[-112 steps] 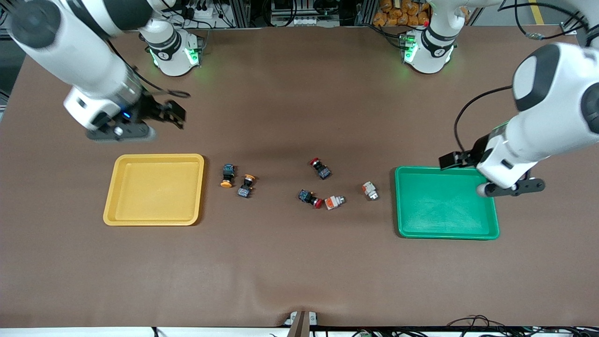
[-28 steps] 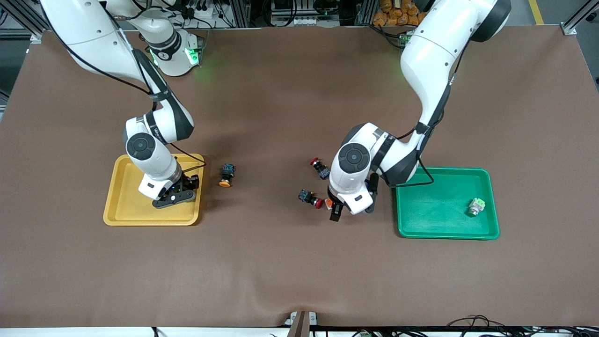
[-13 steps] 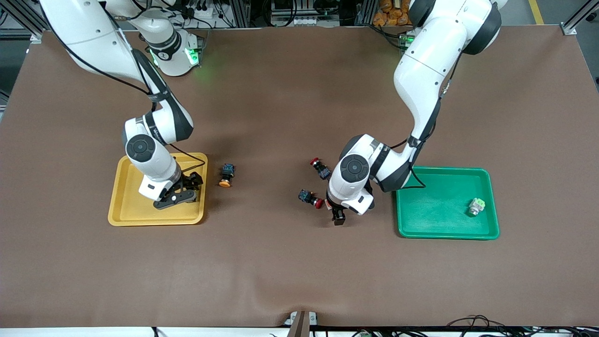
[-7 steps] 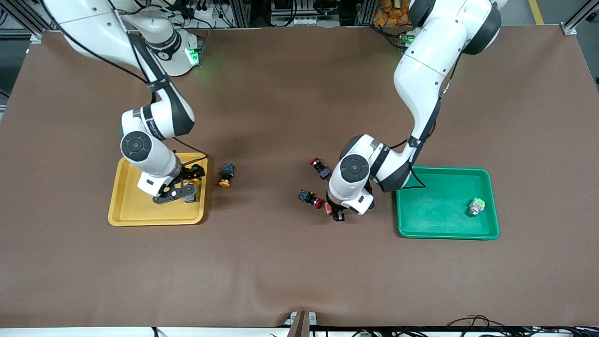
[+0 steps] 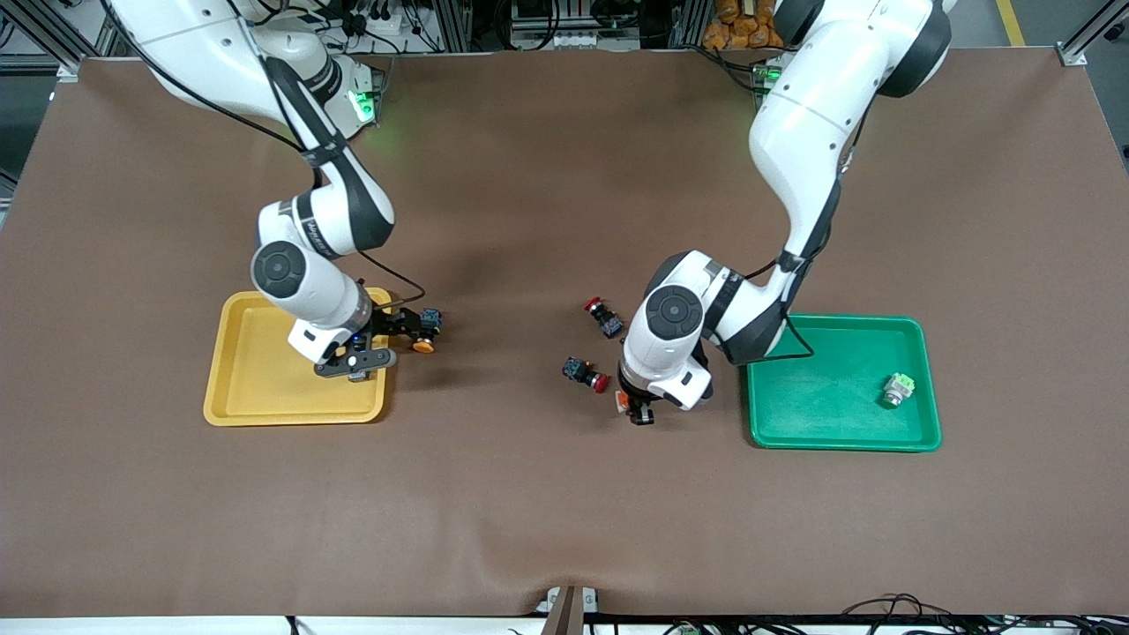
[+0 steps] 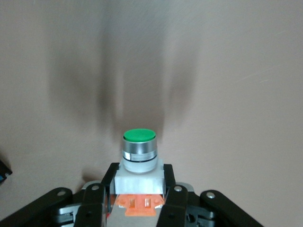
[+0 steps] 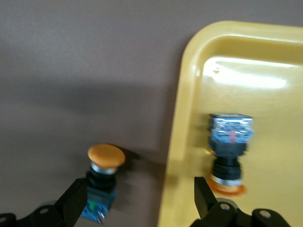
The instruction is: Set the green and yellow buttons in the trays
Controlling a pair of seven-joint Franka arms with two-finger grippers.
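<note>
My left gripper (image 5: 637,409) is shut on a white-bodied button with a green cap (image 6: 139,161), just over the table between a red-capped button and the green tray (image 5: 829,437). Another green-capped button (image 5: 897,389) lies in that tray. My right gripper (image 5: 394,333) is open and low over the yellow tray's (image 5: 238,388) rim that faces the table's middle. In the right wrist view, its fingers (image 7: 140,194) straddle that rim. One orange-capped button (image 7: 230,151) lies in the tray. The other (image 5: 426,326) lies on the table just beside one finger (image 7: 78,198).
Two black buttons with red caps (image 5: 604,317) (image 5: 586,374) lie on the brown table mat near the middle, beside my left gripper. Both arms reach down over the table from their bases at the farther edge.
My right gripper has left one orange-capped button in the yellow tray and moved, open, to the one on the table. My left gripper has shut on the green-capped button.
</note>
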